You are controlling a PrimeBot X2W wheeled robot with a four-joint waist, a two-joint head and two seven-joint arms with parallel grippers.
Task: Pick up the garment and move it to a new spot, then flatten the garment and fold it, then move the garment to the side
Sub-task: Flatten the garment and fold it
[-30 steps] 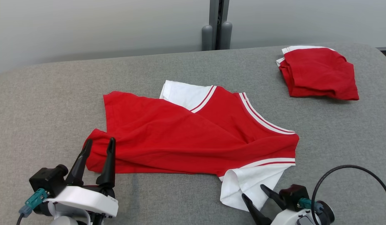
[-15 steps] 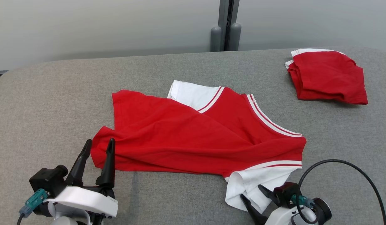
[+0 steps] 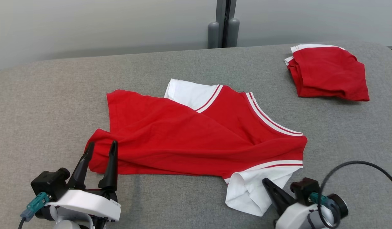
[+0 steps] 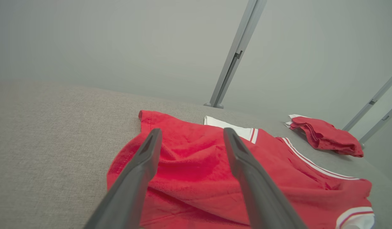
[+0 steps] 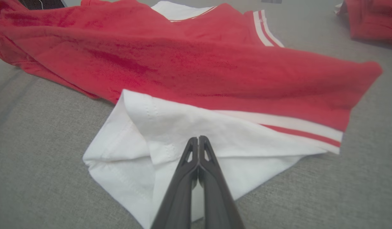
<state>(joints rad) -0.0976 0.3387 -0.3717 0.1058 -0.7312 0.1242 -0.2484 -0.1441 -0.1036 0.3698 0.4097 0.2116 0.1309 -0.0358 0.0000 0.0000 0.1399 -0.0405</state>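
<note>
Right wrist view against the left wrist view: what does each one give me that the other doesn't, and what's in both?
Right wrist view: the right gripper, fingers shut together over a white sleeve, with its seams and fold close up; whether cloth is pinched I cannot tell. Left wrist view: the left gripper, open, fingers spread above the red hem end, plus the wall and metal posts. Both: the red garment spread on the grey table, and the folded red garment farther back.
</note>
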